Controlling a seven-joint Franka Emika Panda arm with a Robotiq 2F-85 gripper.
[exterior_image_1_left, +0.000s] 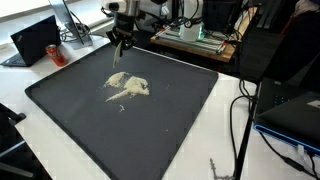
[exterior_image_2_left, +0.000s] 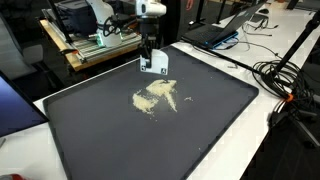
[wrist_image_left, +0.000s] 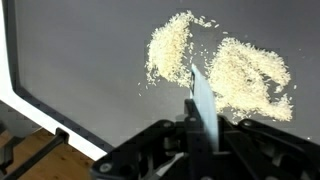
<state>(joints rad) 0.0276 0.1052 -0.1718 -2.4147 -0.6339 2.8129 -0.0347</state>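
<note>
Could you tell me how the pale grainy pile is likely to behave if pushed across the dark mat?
The pale grainy pile looks loose, lying in two patches with stray grains, so it would probably smear rather than slide whole. The grains seem small and light; some may slip past the thin white card in the gripper.

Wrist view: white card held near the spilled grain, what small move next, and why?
Probably lower the thin white card until its edge meets the dark flat tray short of the pale scattered grain: the shut gripper holds it upright, apparently off the surface, grain just ahead.
</note>
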